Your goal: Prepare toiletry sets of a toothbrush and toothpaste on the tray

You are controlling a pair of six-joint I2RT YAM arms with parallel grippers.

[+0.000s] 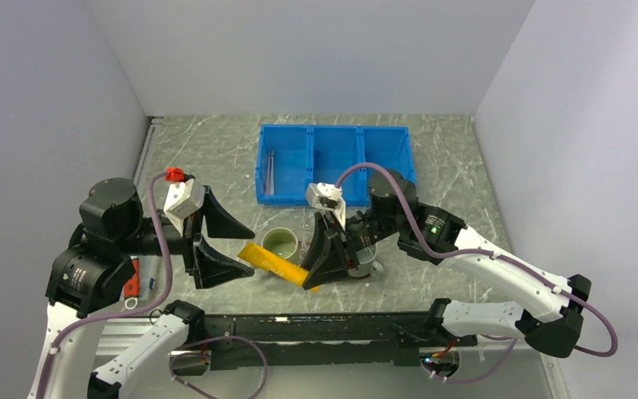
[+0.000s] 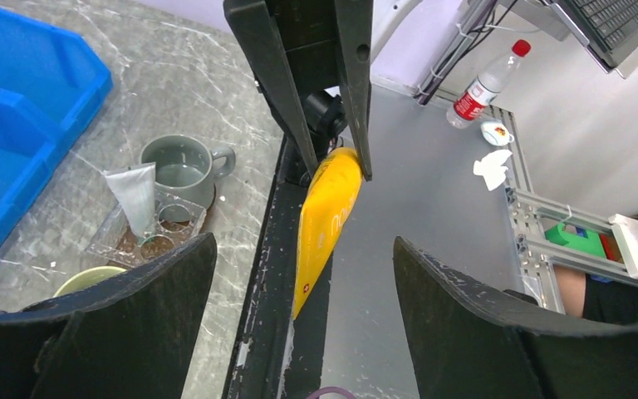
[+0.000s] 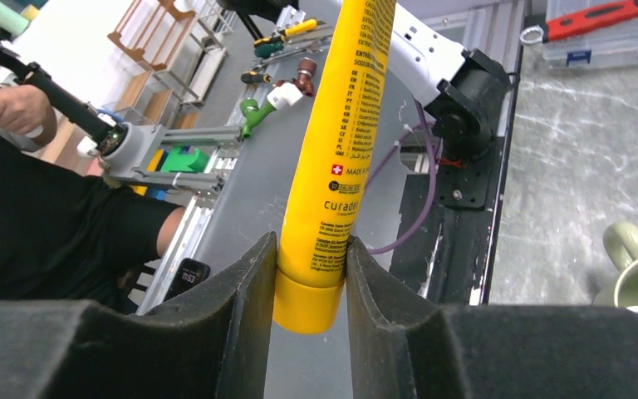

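Grey marble-patterned tabletop (image 1: 216,150) between plain pale walls (image 1: 316,50), under even, soft light

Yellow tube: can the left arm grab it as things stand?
Probably yes. The left gripper is open and the yellow tube has its free end pointing straight into the gap, nothing between. The right gripper clamps only the cap end, leaving the rest bare.
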